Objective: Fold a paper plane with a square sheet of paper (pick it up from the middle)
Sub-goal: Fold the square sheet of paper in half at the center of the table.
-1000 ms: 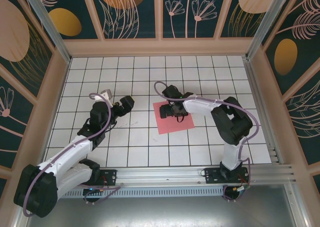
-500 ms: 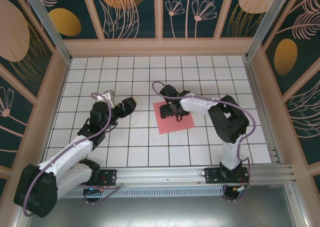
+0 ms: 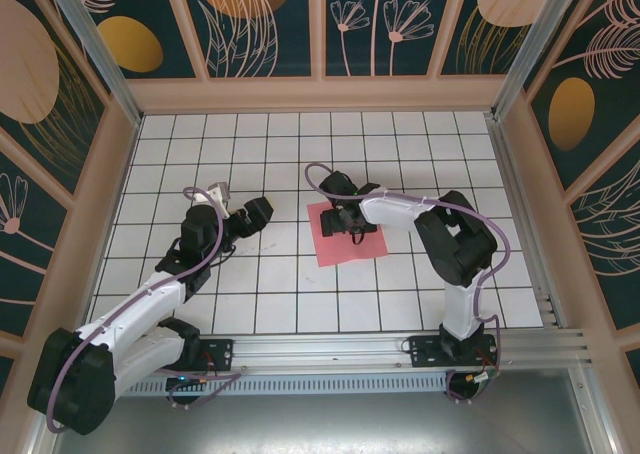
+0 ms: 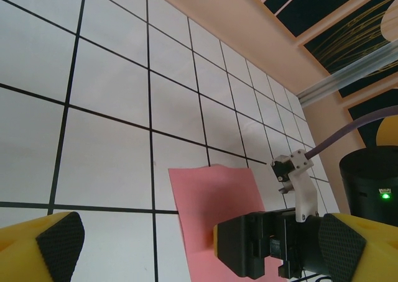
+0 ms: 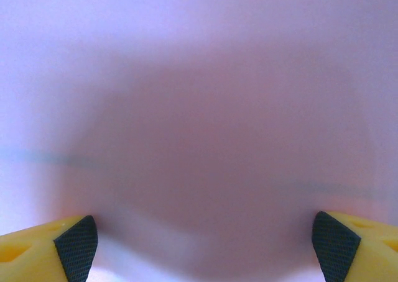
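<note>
The square sheet of paper (image 3: 340, 249) is pink-red and lies flat and uncreased on the white grid table; a paper plane is out of view. My right gripper (image 3: 352, 221) points straight down over the sheet's middle, open. Its yellow fingers with black pads (image 5: 78, 245) stand wide apart, close over the paper (image 5: 199, 108). My left gripper (image 3: 262, 212) is open about one tile left of the sheet and holds nothing. In the left wrist view the sheet (image 4: 211, 195) lies ahead between its pads (image 4: 59, 245), with the right gripper's black body (image 4: 267, 251) on it.
The table (image 3: 270, 294) is a white grid walled by beige boards (image 3: 320, 94) at the back and on both sides. An aluminium rail (image 3: 400, 349) runs along the near edge by the arm bases. Bare tiles lie all round the sheet.
The right gripper has stayed over the sheet's middle. The left gripper has crept a little towards the sheet. The paper has not moved.
</note>
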